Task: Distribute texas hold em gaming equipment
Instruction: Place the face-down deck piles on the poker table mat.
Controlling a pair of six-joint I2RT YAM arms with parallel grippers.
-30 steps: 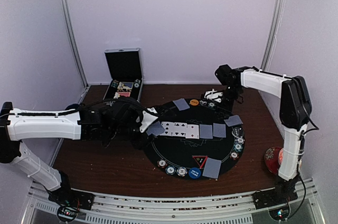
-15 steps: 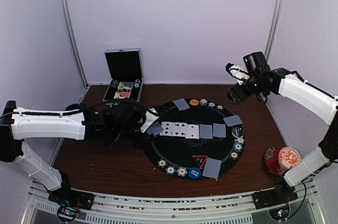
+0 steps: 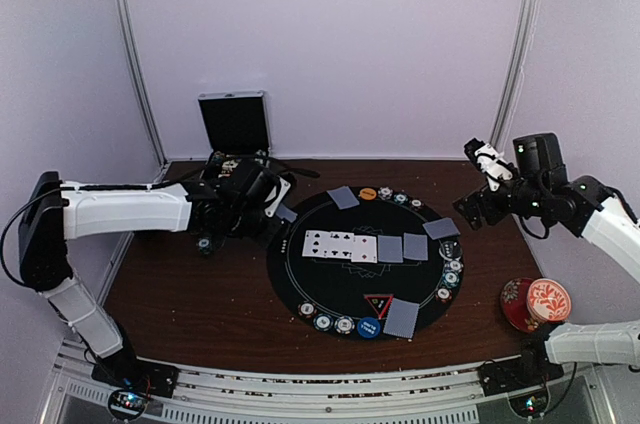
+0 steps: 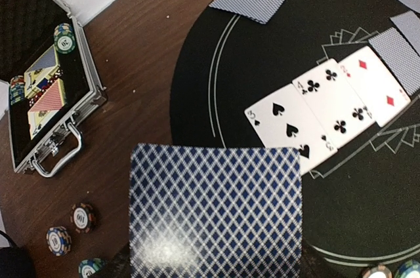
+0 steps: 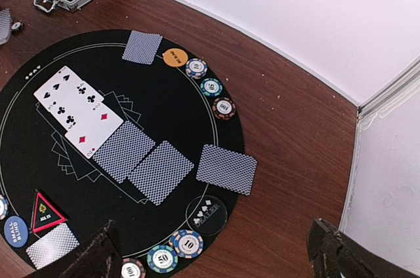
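Left claw (image 3: 272, 206) was pinching a blue-backed card (image 4: 216, 216), with the three face-up cards (image 4: 328, 117) on the mat (image 4: 216, 94) just ahead of it. Right claw (image 5: 216, 255) hung wide open, chips (image 5: 180, 244) right below.

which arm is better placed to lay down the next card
Left. The left gripper holds a blue-backed card by the black mat's left edge. The right gripper is open, empty and raised off to the right.
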